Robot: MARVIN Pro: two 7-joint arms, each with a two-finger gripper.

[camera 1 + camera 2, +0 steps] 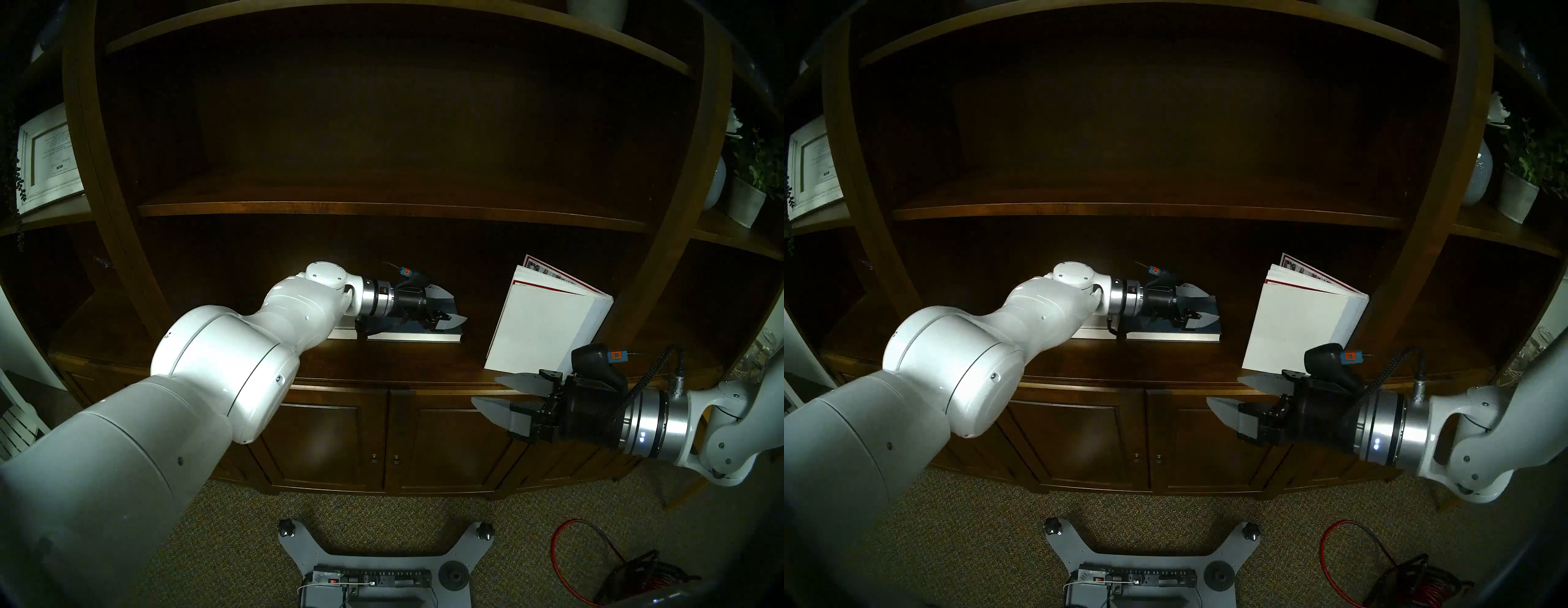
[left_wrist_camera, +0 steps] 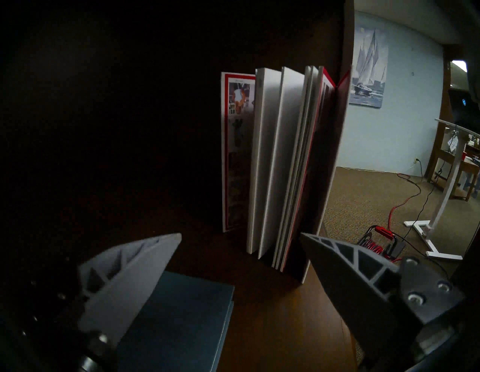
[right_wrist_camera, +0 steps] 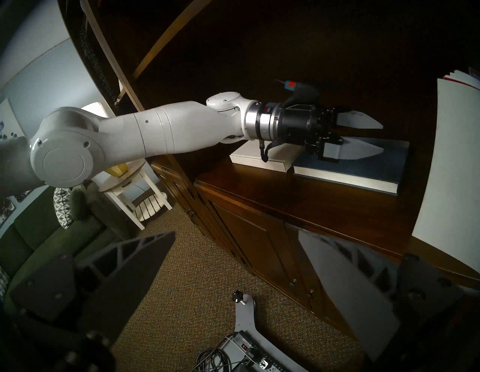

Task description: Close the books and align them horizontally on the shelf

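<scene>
A blue book (image 1: 407, 335) lies flat and closed on the dark wooden shelf (image 1: 424, 365), with a white book (image 3: 259, 158) flat beside it on the left, mostly hidden by my left arm in the head views. My left gripper (image 1: 449, 308) is open and empty, with its lower finger just over the blue book (image 2: 181, 324); I cannot tell if it touches. A larger white book (image 1: 547, 322) with red-edged inner cover stands upright and fanned open at the shelf's right end (image 2: 280, 161). My right gripper (image 1: 488, 390) is open and empty in front of the shelf edge, below that book's near corner.
A thinner upper shelf board (image 1: 382, 210) hangs above the shelf. A white-framed picture (image 1: 46, 161) stands at far left and a potted plant (image 1: 751, 187) at far right. Cabinet doors (image 1: 339, 441) are below, then my base (image 1: 373, 569) and a red cable reel (image 1: 628, 573).
</scene>
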